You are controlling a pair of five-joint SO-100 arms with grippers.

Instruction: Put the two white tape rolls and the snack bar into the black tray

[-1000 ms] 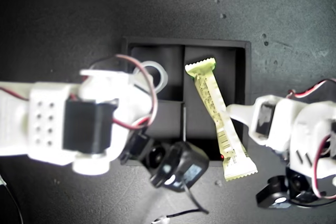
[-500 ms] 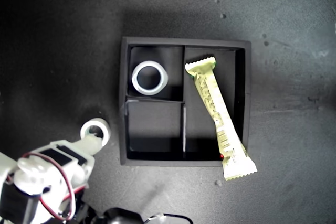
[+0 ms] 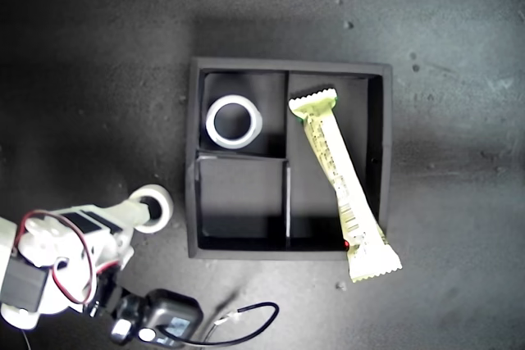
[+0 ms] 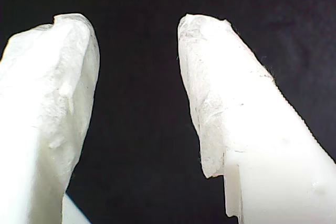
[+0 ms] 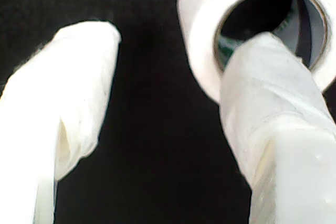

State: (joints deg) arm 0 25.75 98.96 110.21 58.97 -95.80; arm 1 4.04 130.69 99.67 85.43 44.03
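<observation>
Matte black tabletop (image 3: 98,55) (speckled) under black tray (image 3: 376,71); my first tool (image 4: 139,77) and my second tool (image 5: 168,66) parted.

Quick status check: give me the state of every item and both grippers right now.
Larger tape roll: flat in a small tray compartment.
Smaller tape roll: outside the tray, one finger through its hole.
Snack bar: diagonal in long compartment, one end over the wall.
Black tray: one small compartment empty.
My second gripper: open.
My first gripper: open, empty.

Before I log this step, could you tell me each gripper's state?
My first gripper: open, empty.
My second gripper: open, one finger inside the smaller tape roll.
</observation>
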